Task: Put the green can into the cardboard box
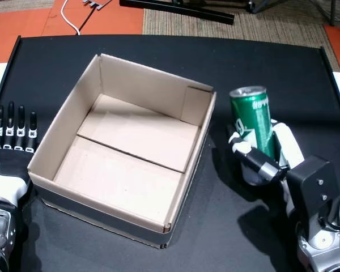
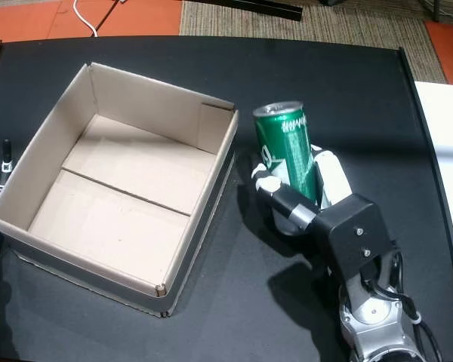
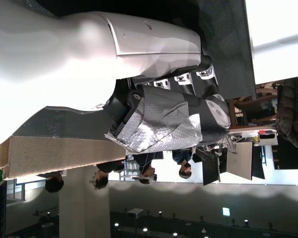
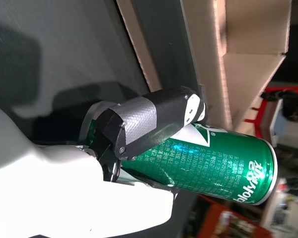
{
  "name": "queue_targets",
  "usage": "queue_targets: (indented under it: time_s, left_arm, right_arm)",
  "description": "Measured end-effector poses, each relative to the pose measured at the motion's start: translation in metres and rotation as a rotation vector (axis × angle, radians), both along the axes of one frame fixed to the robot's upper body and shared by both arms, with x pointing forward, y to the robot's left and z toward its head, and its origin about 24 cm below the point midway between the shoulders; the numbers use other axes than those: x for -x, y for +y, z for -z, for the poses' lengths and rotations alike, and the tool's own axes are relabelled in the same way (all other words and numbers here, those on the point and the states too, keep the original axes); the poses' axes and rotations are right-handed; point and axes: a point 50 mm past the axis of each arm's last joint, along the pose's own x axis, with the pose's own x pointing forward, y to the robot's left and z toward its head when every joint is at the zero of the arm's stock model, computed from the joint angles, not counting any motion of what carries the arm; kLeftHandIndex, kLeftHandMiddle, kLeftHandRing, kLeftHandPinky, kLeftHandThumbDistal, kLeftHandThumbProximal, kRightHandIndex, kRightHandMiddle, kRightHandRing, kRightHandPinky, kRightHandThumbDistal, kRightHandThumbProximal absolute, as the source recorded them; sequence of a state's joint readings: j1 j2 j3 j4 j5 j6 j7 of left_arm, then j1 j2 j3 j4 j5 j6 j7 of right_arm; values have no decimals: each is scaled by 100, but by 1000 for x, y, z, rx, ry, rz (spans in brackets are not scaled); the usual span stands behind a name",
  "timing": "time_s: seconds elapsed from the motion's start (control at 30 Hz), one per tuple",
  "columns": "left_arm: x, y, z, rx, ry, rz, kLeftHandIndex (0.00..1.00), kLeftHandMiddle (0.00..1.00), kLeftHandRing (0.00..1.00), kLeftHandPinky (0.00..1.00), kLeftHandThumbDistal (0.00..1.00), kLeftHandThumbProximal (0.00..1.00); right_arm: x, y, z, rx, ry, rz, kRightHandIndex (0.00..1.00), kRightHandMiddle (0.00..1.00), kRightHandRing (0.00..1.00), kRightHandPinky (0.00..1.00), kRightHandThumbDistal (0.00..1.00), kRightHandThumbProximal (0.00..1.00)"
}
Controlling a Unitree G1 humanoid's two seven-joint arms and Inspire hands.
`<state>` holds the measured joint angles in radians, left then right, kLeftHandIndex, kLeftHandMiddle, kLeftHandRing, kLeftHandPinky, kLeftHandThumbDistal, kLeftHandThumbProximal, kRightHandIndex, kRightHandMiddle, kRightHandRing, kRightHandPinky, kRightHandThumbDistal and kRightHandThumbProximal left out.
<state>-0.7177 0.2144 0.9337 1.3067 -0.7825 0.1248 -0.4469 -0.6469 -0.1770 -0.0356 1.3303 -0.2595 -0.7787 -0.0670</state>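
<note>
One green can (image 1: 253,119) — upright in right hand (image 1: 266,153) — beside cardboard box (image 1: 62,127).

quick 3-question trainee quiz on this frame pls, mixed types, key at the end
1. True or false: the green can already sits inside the cardboard box.
2. Which hand is shut on the can? A) left hand B) right hand C) neither
3. Fill in: in both head views the can is held ____ above the black table, on the robot's right of the box.

Key
1. False. The can is outside the box, beside its right wall, and the box holds nothing.
2. B. The right hand's fingers wrap the can's lower body; the left hand hovers open by the box's left side.
3. upright
</note>
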Motion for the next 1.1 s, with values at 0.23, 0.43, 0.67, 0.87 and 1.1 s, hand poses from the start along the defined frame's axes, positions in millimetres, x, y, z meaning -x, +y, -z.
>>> queue_targets:
  time_s: [0.23, 0.43, 0.67, 0.87, 1.1]
  left_arm:
    - [-3, -2, -2, -3, 13, -7, 55, 57, 69, 81, 0, 63]
    - [-4, -4, -3, 2, 17, -7, 56, 56, 68, 79, 0, 62]
    - [-5, -5, -3, -14, 18, -7, 56, 55, 66, 80, 0, 63]
    - [-6, -6, -4, -25, 17, -8, 54, 55, 65, 82, 0, 62]
    - [-7, -7, -4, -23, 16, -6, 53, 54, 65, 82, 0, 63]
  right_arm:
    - [-16, 4, -59, 110, -380, -38, 7, 17, 28, 18, 9, 58]
    - [-26, 9, -101, 159, -603, -52, 3, 13, 23, 20, 8, 22]
    - [-32, 13, -131, 181, -740, -62, 0, 0, 7, 18, 8, 20]
    - [-38, 17, -163, 242, -915, -7, 0, 0, 0, 12, 16, 17]
    - [-42, 26, -197, 252, -1091, 64, 0, 0, 0, 11, 18, 44]
